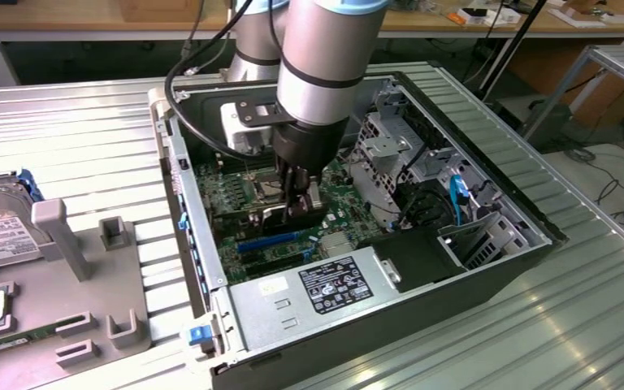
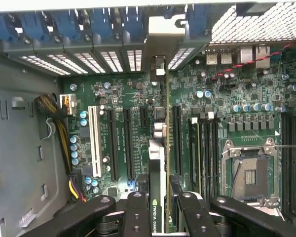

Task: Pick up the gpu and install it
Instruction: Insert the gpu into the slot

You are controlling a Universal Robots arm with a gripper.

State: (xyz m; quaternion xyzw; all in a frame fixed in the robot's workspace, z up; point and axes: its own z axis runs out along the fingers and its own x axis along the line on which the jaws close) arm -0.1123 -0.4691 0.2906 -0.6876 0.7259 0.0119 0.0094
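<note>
The pick-up is done and the install is in hand. In the exterior view the arm reaches down into the open case [image 1: 399, 325], which lies on its side on the ribbed tabletop [image 1: 74, 138]. The hand [image 1: 296, 207] sits near the centre of the frame, low over the motherboard [image 1: 241, 191].

The hand is partly closed and clamped on the gpu [image 1: 256, 218]. In the wrist view the hand [image 2: 160, 202] has a black finger [image 2: 137, 212] on each face of the gpu [image 2: 158, 158]. The card is seen edge-on, running away from the camera toward the rear openings [image 2: 98, 59] of the case. Its metal end bracket [image 2: 160, 66] is close to those openings, in line with the gap between two slotted covers.

The card stands upright over the row of long black slots [image 2: 127, 143], between two of them as seen from the wrist and well apart from the CPU socket [image 2: 249, 173]. I cannot tell whether its lower edge is already in a slot or only above one. I judge it not fully seated.

Seating it calls for the card's edge to stay parallel to the slot and directly over it. The bracket must meet its opening squarely, and the push must go straight toward the board with no tilt. A card held this narrowly could rock in the grip if it catches.
</note>
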